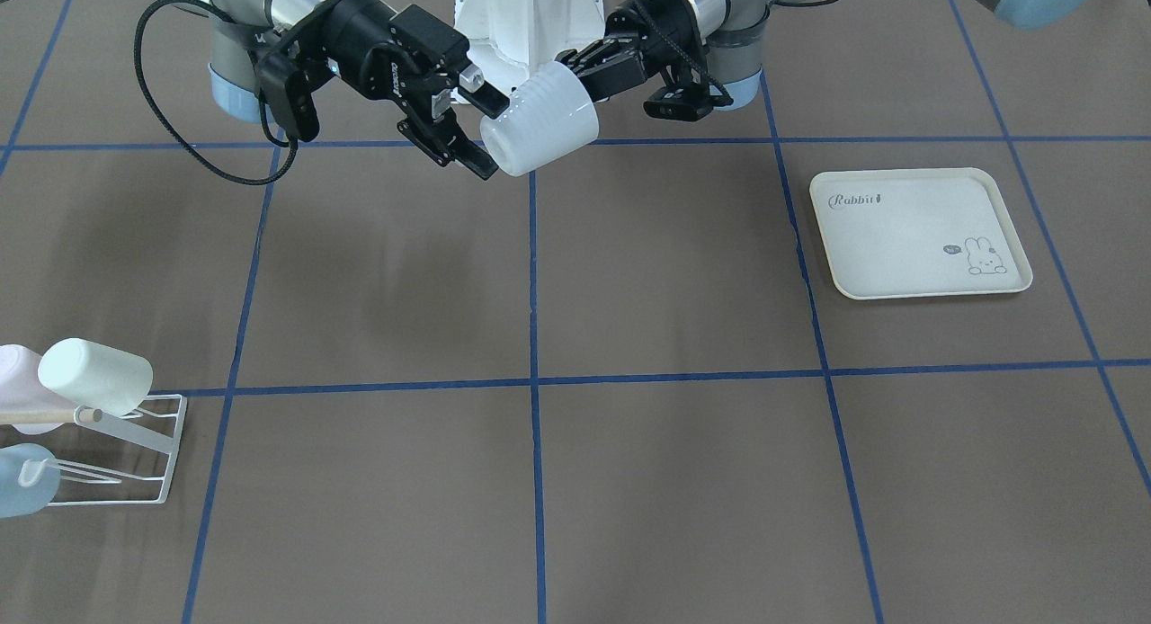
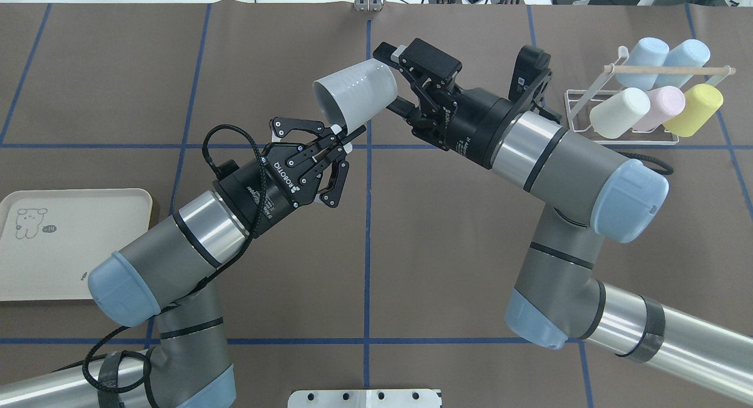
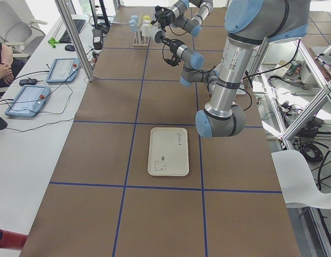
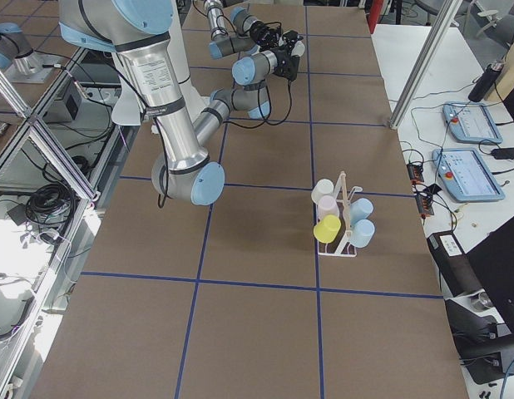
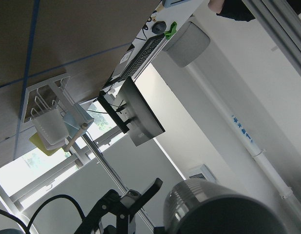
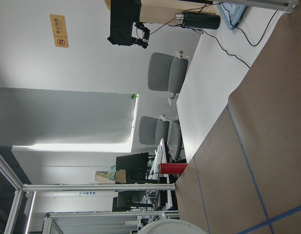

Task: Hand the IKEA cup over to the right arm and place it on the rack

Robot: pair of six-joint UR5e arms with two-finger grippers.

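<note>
IKEA cup (image 2: 356,93) was white, held in mid-air over the table (image 2: 117,73) near the centre line, tilted on its side with the open mouth towards the left arm. Left gripper (image 2: 341,131) had its fingers pinched on the cup's rim, so it was carrying the cup. Right gripper (image 2: 388,76) sat at the cup's closed end with jaws spread, one finger on each side of the base; contact with the cup wall couldn't be made out. Rack (image 2: 632,139) stood on the robot's right side of the table, well apart from the cup, with five cups on it under the wooden dowel (image 2: 670,70): two light blue, one cream, one pink, one yellow. Cream tray (image 2: 70,267) with the rabbit drawing lay flat on the robot's left side.
</note>
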